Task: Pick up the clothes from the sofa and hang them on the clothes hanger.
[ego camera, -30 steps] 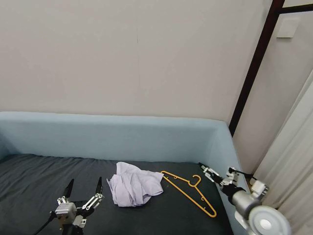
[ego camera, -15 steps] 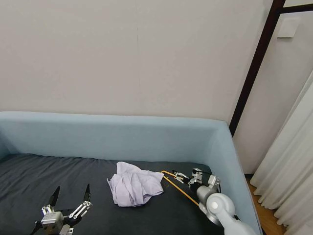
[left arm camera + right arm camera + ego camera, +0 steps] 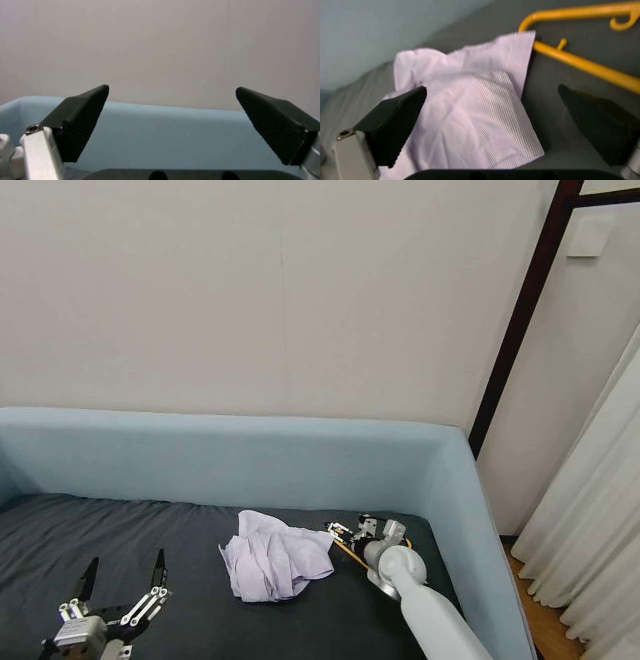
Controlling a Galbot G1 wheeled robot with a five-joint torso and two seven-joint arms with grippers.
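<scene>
**Soft shirt ahead of an open right pincer**

The right pincer (image 3: pixel 341 530) hangs low over the dark grey seat of the pale blue upholstered sofa (image 3: pixel 250 460), its two black fingers spread wide and holding nothing. Directly ahead of its tips, and just to its left, lies the crumpled pale lilac, finely striped cotton shirt (image 3: pixel 272 565). In the right wrist view the cloth fills the space between the spread fingers, though it sits beyond them and they are not touching it. The thin yellow plastic clothes hanger (image 3: pixel 580 64) lies flat on the seat close under this pincer. One corner of the shirt is draped over the hanger's bar, so the two things touch.

The left pincer (image 3: pixel 127 560) is also released and empty, its fingers pointing up. It is well apart from the shirt, on the side away from the right pincer, and faces the sofa's backrest.

The shirt looks light, limp and thin. It should crumple under the fingers rather than resist, and a pinch on a single flat layer could slip free or lift only a flap. The raised folds in the middle of the heap, straight ahead of the right pincer, look like the surest hold, since several layers bunch together there. The corner nearest the pincer is the riskier spot, because closing there might catch the hanger's bar as well. The hanger looks stiff and smooth, so it would likely slide across the seat if nudged.
</scene>
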